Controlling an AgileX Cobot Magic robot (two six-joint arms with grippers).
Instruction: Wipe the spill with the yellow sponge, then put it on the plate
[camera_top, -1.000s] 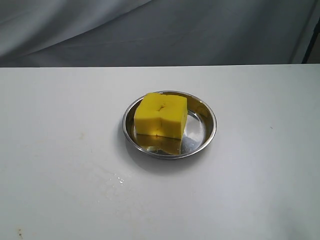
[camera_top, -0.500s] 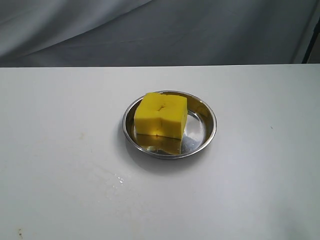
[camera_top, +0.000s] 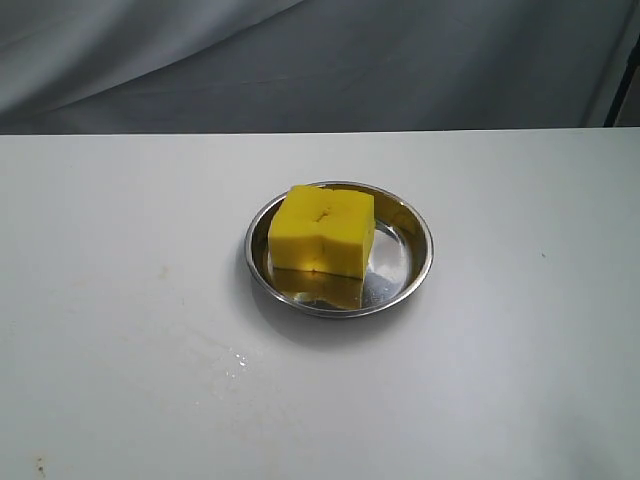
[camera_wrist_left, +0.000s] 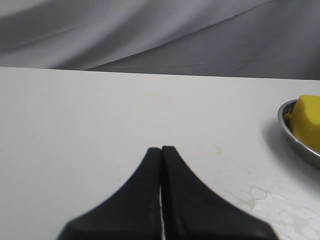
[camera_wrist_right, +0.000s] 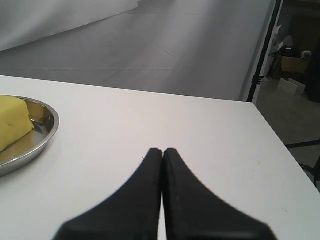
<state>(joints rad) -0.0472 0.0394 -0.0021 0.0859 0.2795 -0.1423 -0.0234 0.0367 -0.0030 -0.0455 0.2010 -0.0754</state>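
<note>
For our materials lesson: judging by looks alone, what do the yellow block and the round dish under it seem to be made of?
The yellow sponge looks like foam: matte, small pits on top, a crease dented into its front. The plate looks like stainless steel or similar metal: polished, its bottom mirroring the sponge's yellow.

No lettering, label, brand mark or number is showing legibly anywhere. Cartons (camera_wrist_right: 294, 64) are sitting on the floor well beyond the right tool (camera_wrist_right: 162, 150), past the edge of the tabletop (camera_wrist_right: 200, 130), and any print on them is coming through too blurred to read.
</note>
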